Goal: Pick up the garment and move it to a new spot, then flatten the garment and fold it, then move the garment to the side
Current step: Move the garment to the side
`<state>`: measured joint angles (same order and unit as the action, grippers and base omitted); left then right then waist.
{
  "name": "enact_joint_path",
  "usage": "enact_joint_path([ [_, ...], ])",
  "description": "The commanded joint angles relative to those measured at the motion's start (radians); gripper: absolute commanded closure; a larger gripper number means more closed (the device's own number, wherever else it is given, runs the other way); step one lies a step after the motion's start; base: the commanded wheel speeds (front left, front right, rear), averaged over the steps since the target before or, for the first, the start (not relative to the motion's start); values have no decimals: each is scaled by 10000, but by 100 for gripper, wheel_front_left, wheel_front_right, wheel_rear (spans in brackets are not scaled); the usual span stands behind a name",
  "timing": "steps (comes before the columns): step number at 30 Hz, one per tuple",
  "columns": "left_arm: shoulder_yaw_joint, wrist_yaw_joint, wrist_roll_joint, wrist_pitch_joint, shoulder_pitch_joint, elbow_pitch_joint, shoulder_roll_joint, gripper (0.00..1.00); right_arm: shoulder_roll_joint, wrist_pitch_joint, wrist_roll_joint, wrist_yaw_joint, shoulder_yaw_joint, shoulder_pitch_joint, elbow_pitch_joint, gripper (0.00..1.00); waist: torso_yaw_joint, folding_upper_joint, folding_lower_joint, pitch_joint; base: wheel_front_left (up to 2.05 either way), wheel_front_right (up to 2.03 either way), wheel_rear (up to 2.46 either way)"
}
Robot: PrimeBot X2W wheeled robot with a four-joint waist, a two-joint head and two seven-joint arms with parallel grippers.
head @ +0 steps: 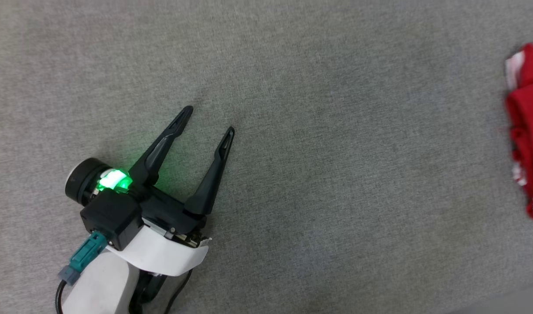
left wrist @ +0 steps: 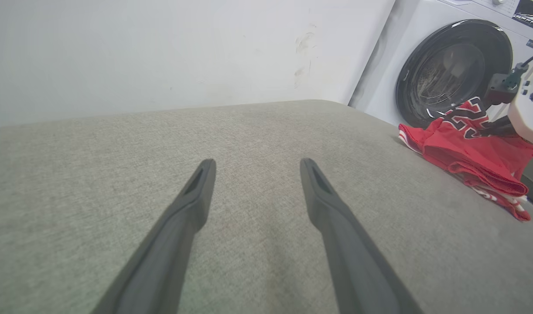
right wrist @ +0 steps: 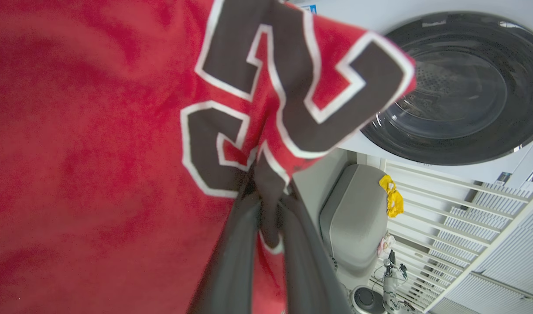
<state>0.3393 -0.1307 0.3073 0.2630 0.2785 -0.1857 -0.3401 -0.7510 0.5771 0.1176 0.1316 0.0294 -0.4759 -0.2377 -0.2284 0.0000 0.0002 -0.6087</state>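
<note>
- I have my right tool (right wrist: 270,209) clamped narrow on the garment (right wrist: 96,152) at its printed number, for carrying.
- The garment lies bunched at the head view's right edge, on the worktop (head: 292,87).
- My left tool (head: 209,119) hovers wide and empty at lower left, free for flattening.

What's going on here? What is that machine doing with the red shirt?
A two-armed robot is handling laundry. Its right gripper is shut on a pinch of the red garment, right at its dark, white-edged number print. The garment sits bunched at the right edge of a grey fabric-covered surface. The left gripper hangs open over bare grey fabric, holding nothing. A front-loading washing machine stands just behind. The garment is not yet flattened or folded.
</note>
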Motion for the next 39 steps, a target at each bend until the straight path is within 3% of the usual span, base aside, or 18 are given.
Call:
enact_joint_path([
  [1, 19, 8, -47, 20, 204, -227, -116, 0, -131, -204, 255, -18, -413, -261, -395, 100, 9, 0, -2, -414, 0, 0, 0],
  [12, 130, 8, -179, 20, 259, -945, -272, 0, 378, -1076, 1039, -18, -1546, -500, -1454, 100, 144, 0, -2, -614, 0, 0, 0],
  [13, 126, 8, -169, 20, 210, -890, -268, 0, 510, -1321, 1209, -18, -1544, -626, -1369, 50, 152, 0, -2, -529, 0, 0, 0],
  [14, 126, 8, -169, 20, 210, -890, -268, 0, 510, -1321, 1209, -18, -1544, -626, -1369, 50, 152, 0, -2, -529, 0, 0, 0],
  [15, 123, 9, -156, 20, 179, -852, -251, 0, 574, -1352, 1268, -18, -1589, -669, -1369, 0, 159, 0, -2, -467, 0, 0, 0],
  [20, -110, 8, -38, 20, -138, -413, 32, 0, 1083, -1497, 1246, -18, -1854, -966, -952, 0, 314, 0, -2, 386, 0, 0, 0],
  [27, -974, 8, 189, 20, -861, 58, 545, 0, 2057, -2775, 723, -16, -2125, -1242, 109, 0, 643, 0, -2, 1760, 0, 0, 0],
  [39, -3138, 32, -70, 20, -2356, 937, 1624, 0, 4947, -4673, -1397, -13, -1567, 771, 3094, 0, 1804, 0, -2, 4155, 0, 0, 0],
])
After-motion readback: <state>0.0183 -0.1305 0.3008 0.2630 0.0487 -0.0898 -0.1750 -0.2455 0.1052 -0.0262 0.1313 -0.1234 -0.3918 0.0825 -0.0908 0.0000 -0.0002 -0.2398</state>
